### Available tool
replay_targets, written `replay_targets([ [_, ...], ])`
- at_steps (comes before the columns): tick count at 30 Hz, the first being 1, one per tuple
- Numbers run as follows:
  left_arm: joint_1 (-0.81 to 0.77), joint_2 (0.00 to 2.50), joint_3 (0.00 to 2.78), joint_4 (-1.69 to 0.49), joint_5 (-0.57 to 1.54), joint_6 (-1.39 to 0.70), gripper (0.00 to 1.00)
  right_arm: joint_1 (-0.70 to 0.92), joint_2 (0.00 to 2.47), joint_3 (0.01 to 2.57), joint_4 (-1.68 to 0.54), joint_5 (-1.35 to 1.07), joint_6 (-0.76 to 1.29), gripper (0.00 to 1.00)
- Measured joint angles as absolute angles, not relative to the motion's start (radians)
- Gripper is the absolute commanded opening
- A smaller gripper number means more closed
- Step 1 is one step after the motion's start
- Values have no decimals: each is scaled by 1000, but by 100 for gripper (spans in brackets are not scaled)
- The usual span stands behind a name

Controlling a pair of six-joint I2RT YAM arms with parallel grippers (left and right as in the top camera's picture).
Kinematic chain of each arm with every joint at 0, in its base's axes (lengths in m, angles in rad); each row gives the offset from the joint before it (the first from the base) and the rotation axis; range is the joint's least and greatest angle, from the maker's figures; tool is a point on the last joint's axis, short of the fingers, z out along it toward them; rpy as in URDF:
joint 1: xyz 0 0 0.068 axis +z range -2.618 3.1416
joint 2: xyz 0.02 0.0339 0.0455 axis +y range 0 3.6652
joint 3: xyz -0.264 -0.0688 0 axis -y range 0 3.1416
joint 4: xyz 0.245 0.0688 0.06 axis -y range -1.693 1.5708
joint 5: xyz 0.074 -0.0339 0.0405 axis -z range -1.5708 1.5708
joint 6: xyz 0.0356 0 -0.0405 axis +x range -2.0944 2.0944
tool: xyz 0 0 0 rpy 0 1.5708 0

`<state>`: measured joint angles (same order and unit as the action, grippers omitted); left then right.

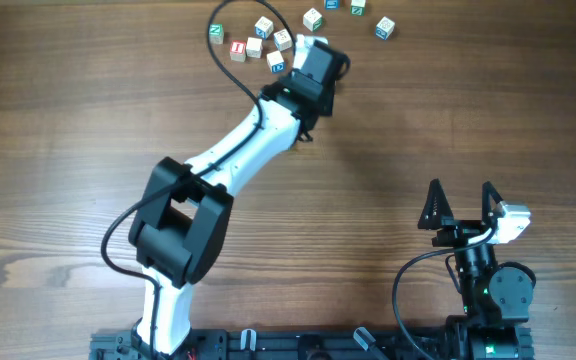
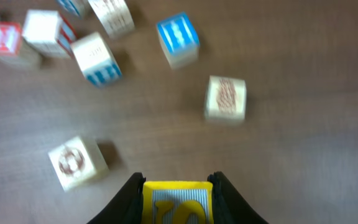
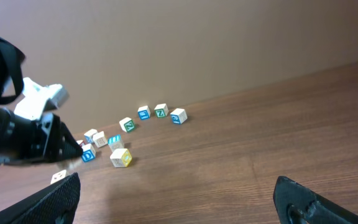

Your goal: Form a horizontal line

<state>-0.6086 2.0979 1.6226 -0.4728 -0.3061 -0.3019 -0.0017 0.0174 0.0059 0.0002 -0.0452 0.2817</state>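
Note:
Small wooden letter cubes lie loose at the far side of the table. I see no row of three cubes set edge to edge. Four lie spaced in a loose arc at the far right, from one with a green mark to one with a blue mark. A cluster with red and blue marks lies to their left. My left gripper hangs just to the near right of this cluster. In the left wrist view it is shut on a yellow-faced cube above the table. My right gripper is open and empty at the near right, and its wrist view shows bare wood between its jaws.
Ahead of the left gripper lie a blue-marked cube, a beige cube, a blue-striped cube and a red-ringed cube. A yellow-faced cube stands on the table in the right wrist view. The left arm's cable loops over the cluster.

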Motion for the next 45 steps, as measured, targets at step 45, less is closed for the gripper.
replay_targets([
  [45,-656,2098,1416,-395,-279,-526,39,-2,17,6,0,-45,282,100],
])
